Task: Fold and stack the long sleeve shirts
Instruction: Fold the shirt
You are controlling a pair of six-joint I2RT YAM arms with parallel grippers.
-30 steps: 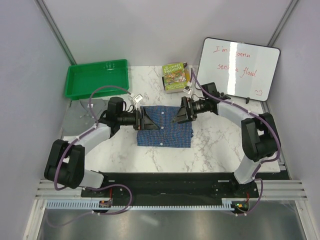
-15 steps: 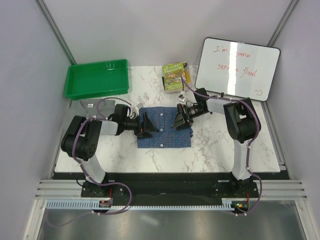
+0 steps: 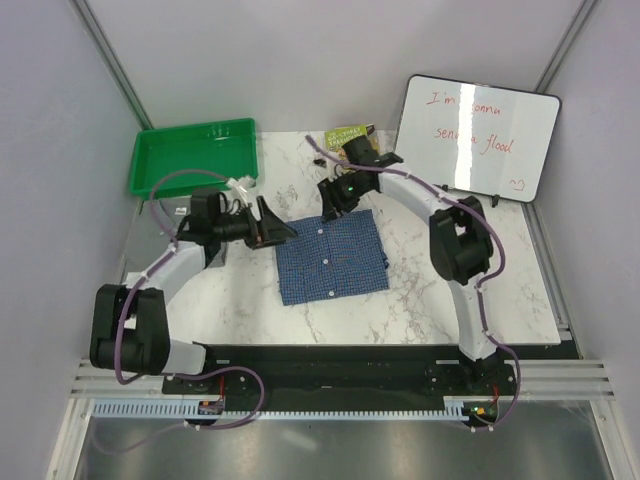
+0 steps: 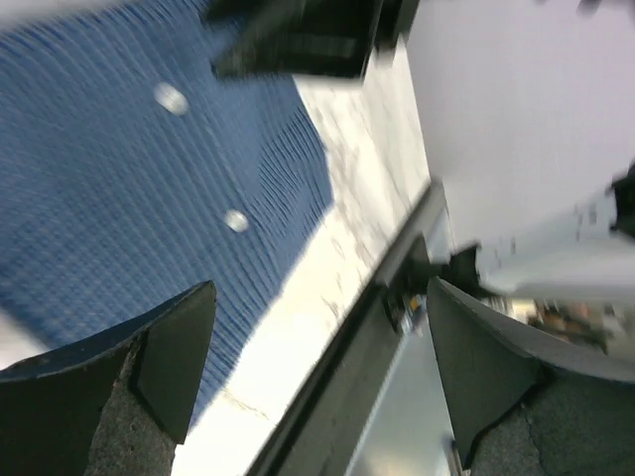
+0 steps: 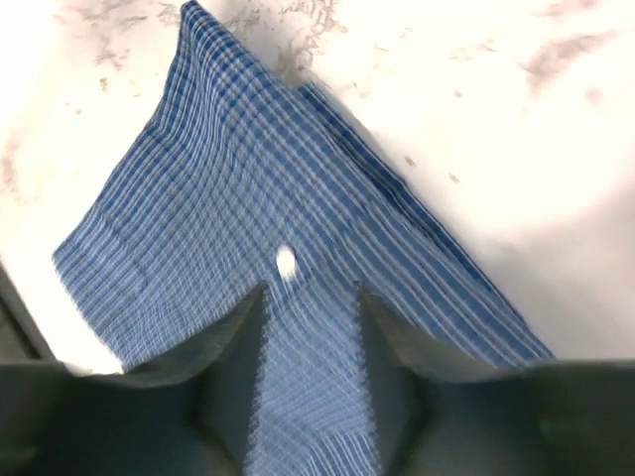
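White marble bench (image 3: 428,288) between pale walls (image 3: 60,150), whiteboard (image 3: 475,125) far right, green tray (image 3: 195,128) far left. The folded blue shirt (image 3: 332,258) lies mid-bench. Left gripper (image 3: 280,228) beside its left corner, jaws wide; right gripper (image 3: 335,200) at its far edge, jaws narrow, grip unclear.

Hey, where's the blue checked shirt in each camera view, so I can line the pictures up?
Top external: the blue checked shirt lies folded in the middle of the marble tabletop.
Left wrist: it fills the upper left.
Right wrist: it runs from the top left to the bottom centre.
Shared landmark: the marble tabletop beside the shirt shows in all three views.
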